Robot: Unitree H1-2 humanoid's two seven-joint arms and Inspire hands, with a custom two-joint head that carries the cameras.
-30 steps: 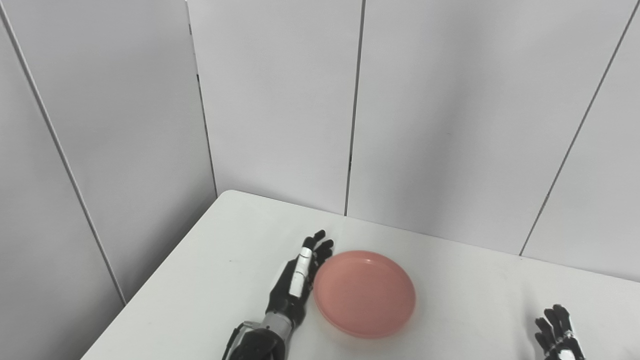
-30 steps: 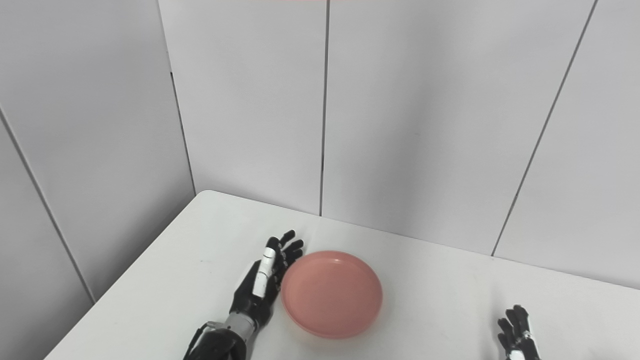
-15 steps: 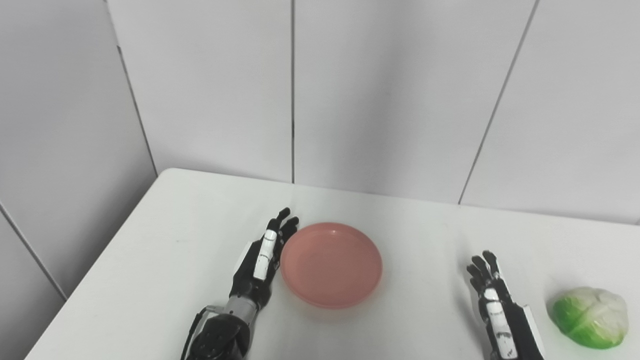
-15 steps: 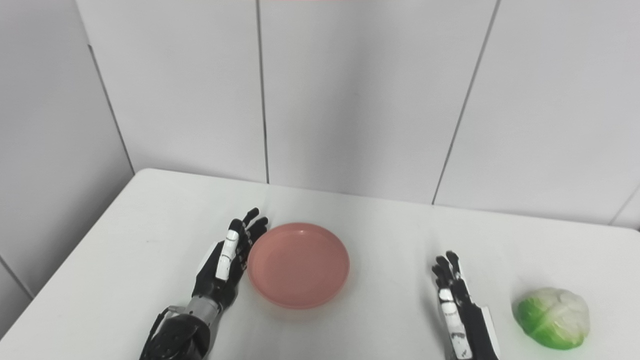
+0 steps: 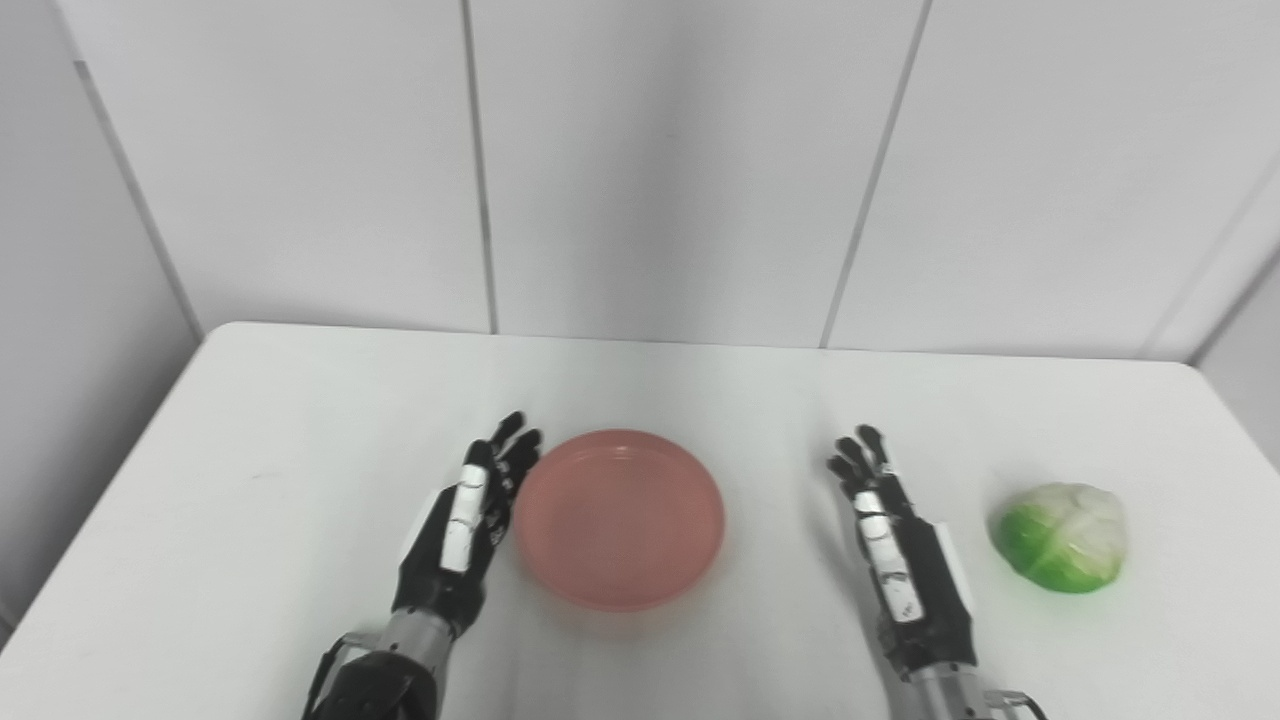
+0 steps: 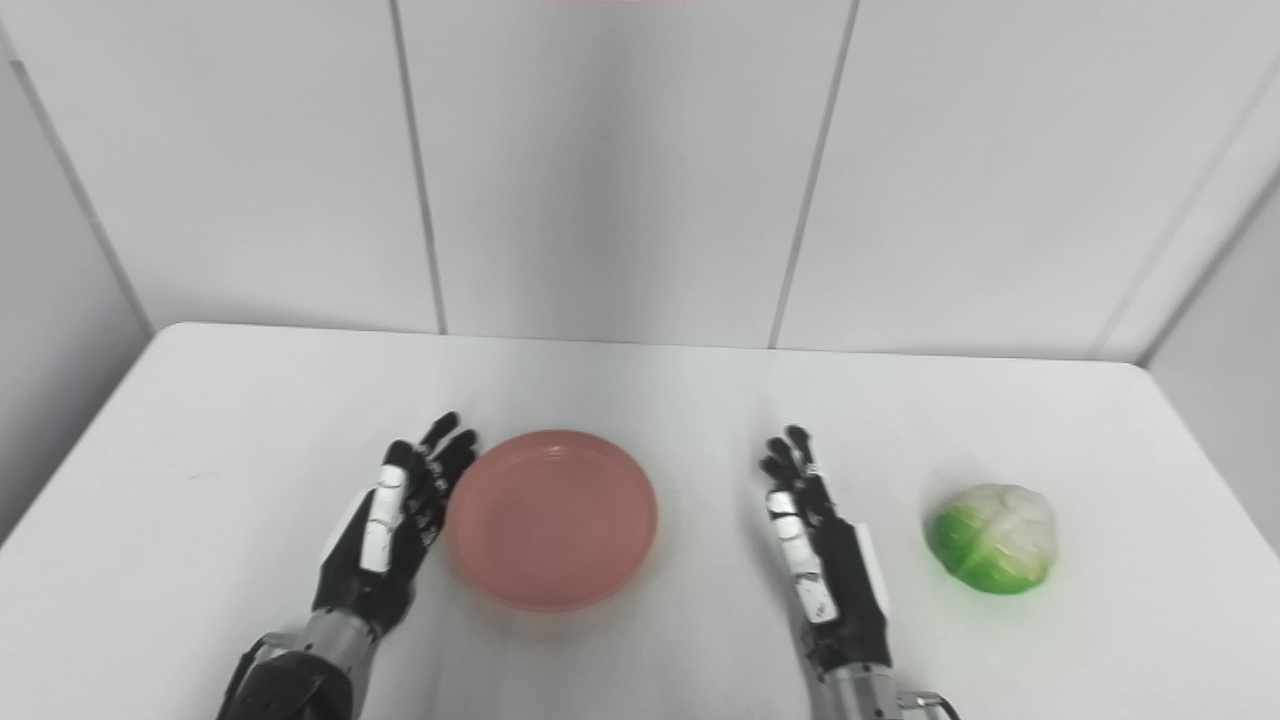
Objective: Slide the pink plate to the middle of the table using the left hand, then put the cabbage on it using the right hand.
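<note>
Your left hand (image 5: 462, 525) stands on its side with fingers extended, holding nothing, its edge against the left rim of the pink plate (image 5: 619, 517). The plate sits about mid-bench, so you can judge the slide done or nearly so. It is round and lies level, so it has no long axis to speak of.

Your right hand (image 5: 893, 553) is likewise spread and empty, resting between the plate and the cabbage (image 5: 1060, 536). The cabbage sits on the white bench (image 5: 250, 480) just right of that hand, untouched, its white top up and its longer side running roughly left to right. Picking it up and placing it is what you have left.
</note>
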